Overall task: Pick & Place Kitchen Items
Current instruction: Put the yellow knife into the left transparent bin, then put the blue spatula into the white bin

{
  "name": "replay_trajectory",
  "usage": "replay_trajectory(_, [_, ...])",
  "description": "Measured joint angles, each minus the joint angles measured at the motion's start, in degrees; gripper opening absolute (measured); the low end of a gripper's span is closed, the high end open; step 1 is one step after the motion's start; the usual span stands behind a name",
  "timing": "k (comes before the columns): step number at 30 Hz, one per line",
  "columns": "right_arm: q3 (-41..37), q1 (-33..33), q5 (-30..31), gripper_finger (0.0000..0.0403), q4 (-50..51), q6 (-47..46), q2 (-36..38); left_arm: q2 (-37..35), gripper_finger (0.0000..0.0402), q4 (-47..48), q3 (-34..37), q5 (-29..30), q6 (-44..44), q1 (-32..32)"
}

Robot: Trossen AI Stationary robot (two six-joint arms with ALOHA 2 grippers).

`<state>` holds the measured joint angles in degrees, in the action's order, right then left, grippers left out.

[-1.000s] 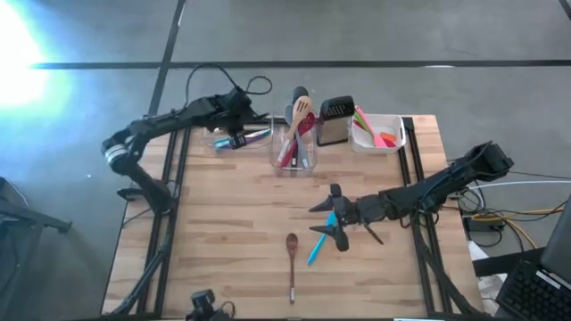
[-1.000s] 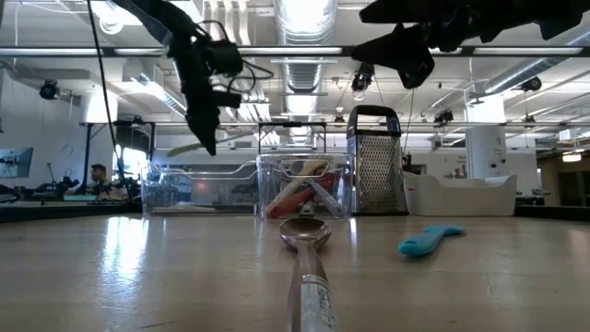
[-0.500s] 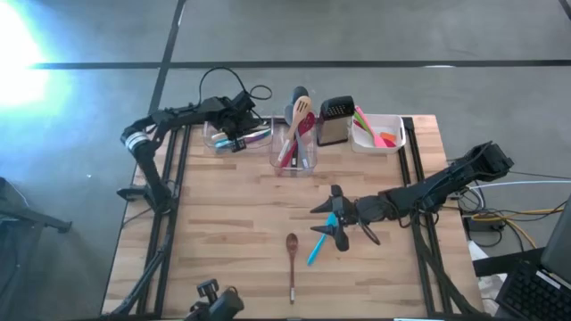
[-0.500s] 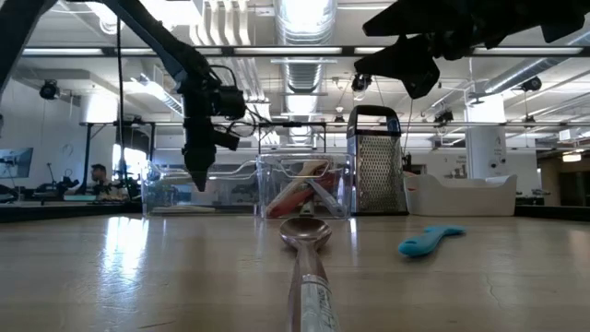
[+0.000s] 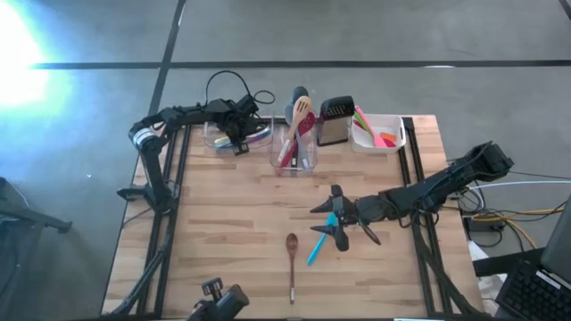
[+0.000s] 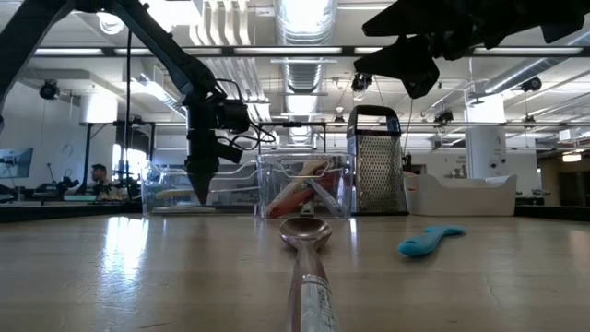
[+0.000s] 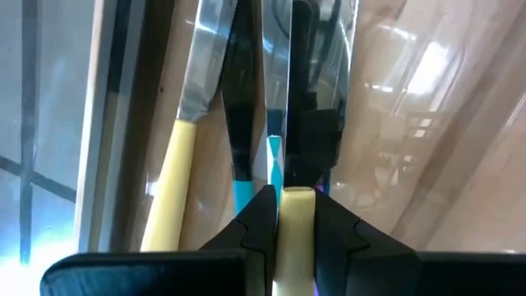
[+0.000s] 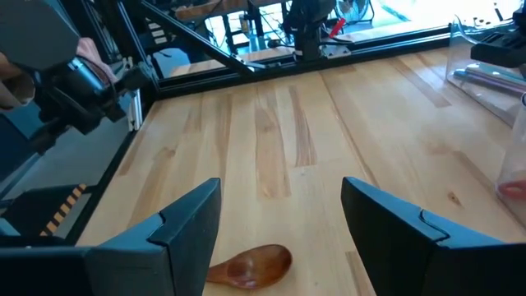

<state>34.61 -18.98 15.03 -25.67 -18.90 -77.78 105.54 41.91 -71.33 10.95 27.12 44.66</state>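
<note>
Left gripper [image 5: 237, 143]: my fingers pinch a yellow-handled knife [image 7: 293, 226], seemingly inside the clear tub [image 5: 214, 135] | right gripper [image 5: 328, 220]: fingers spread, empty, above blue spatula [image 5: 318, 242] | wooden spoon [image 5: 292, 259] on bench [image 5: 223, 232]

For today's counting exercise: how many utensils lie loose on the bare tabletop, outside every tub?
2: a wooden spoon near the front edge, and a blue utensil under the right claw. Its arm may hide more.

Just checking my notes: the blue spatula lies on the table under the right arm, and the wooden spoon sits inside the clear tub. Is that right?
Not quite. The brown wooden spoon lies on the bare wooden table, near its front edge, not in a tub; the high view shows it. The blue spatula does lie under the right arm.
</note>
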Motion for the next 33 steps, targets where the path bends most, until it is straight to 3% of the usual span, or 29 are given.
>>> replay_trajectory(4, [-0.02,0.0,0.0,0.0245,0.0,0.0,0.0,-0.81,0.0063,-0.48,0.13,0.69,-0.2,-0.02])
replay_trajectory(9, [-0.05,0.0,0.04,0.025,0.0,0.0,0.0,-0.88,0.0158,-0.82,-0.31,1.17,-0.7,-0.01])
replay_trajectory(14, [-0.24,0.0,0.06,0.0249,0.0,-0.07,-0.02,-1.34,0.021,0.21,-0.33,3.9,-1.12,-0.06])
replay_trajectory(19, [-0.36,0.0,0.07,0.0242,0.0,0.0,-0.02,-5.41,0.0219,3.18,-0.29,14.41,-1.14,0.0])
replay_trajectory(24, [-0.55,-0.02,0.13,0.024,0.02,0.0,-0.02,-15.09,0.0217,3.3,-0.29,22.17,-1.66,-0.8])
replay_trajectory(30, [-0.57,0.01,0.17,0.0247,-0.15,0.0,-0.02,-29.64,0.0217,2.4,-0.29,21.47,-7.63,-3.45])
replay_trajectory(33, [-0.57,0.16,0.68,0.0245,-0.15,0.0,-0.02,-36.91,0.0216,1.46,-0.29,15.37,-15.29,-5.67])
